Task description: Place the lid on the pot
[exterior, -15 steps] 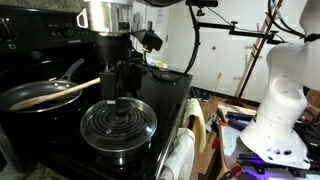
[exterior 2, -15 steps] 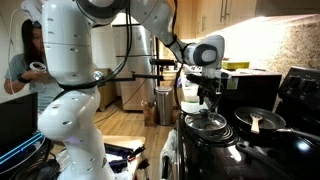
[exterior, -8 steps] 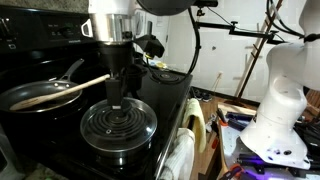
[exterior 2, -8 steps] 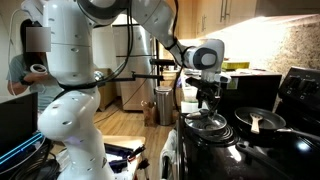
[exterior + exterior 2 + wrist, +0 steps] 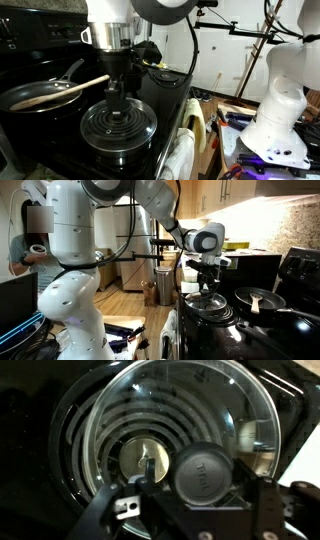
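The glass lid (image 5: 118,128) with a metal rim lies flat over a coiled front burner of the black stove (image 5: 160,100). It also shows in an exterior view (image 5: 207,302). In the wrist view its dark knob (image 5: 205,470) sits between my fingers, and the burner coils show through the glass (image 5: 170,410). My gripper (image 5: 117,104) hangs straight down over the knob, also seen in an exterior view (image 5: 207,288) and the wrist view (image 5: 195,495). Its jaws stand open on either side of the knob, with a gap on one side. The pot is not in view.
A frying pan (image 5: 40,96) with a wooden spatula (image 5: 75,88) sits on the neighbouring burner, close beside the gripper. It also shows in an exterior view (image 5: 255,300). The stove's back panel (image 5: 40,30) rises behind. A towel (image 5: 180,155) hangs on the stove front.
The gripper has come down toward the lid's knob over the last second. The lid has not moved.
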